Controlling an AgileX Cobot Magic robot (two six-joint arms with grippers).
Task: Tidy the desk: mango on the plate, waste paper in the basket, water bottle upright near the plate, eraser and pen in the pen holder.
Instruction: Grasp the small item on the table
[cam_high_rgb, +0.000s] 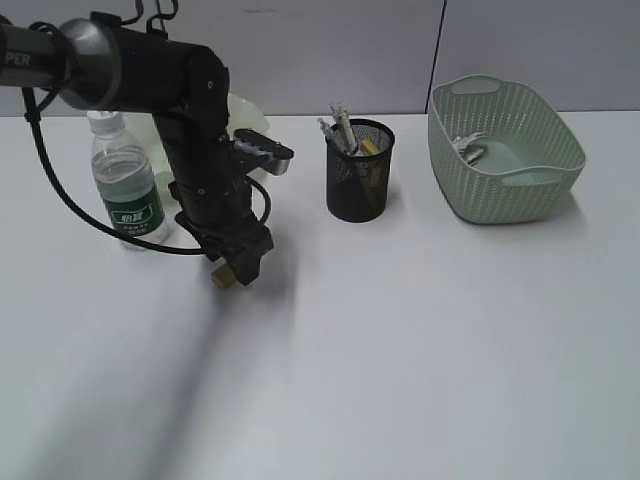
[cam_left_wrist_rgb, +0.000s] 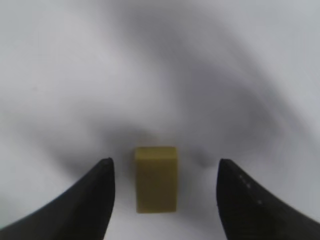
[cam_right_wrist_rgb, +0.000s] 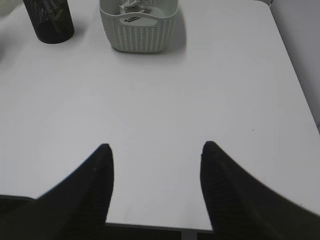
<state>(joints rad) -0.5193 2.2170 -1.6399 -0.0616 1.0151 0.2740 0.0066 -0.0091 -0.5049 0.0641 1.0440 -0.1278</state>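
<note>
Left gripper (cam_left_wrist_rgb: 165, 200) is down at the wide plain white surface (cam_high_rgb: 420, 350), jaws spread. A small mustard-yellow rectangular eraser block (cam_left_wrist_rgb: 156, 186) lies flat on the surface between them, clear gap on both sides, not touching either fingertip. In the exterior view the same eraser (cam_high_rgb: 222, 279) just peeks out under the black left arm, front-left of centre.

Right gripper (cam_right_wrist_rgb: 156, 190) hangs above the bare near edge of the surface, jaws spread, nothing between them.

Small clear plastic water bottle (cam_high_rgb: 126, 180) with dark green label and white cap stands upright at the left rear. The pale green translucent dish with ruffled rim (cam_high_rgb: 245, 115) sits just behind the arm, mostly hidden; can't tell what is in it.

Black wire-mesh cylindrical pen holder (cam_high_rgb: 359, 171) stands at centre rear, pens (cam_high_rgb: 340, 130) sticking out of the top, something yellowish showing at its inner rim. Pale sage-green plastic basket with woven-pattern perforated sides (cam_high_rgb: 505, 150) is to its right, well apart. A crumpled white paper scrap (cam_high_rgb: 468, 145) lies inside against the left wall. The right wrist view shows both holder (cam_right_wrist_rgb: 49, 20) and basket (cam_right_wrist_rgb: 137, 27) at the far edge.
</note>
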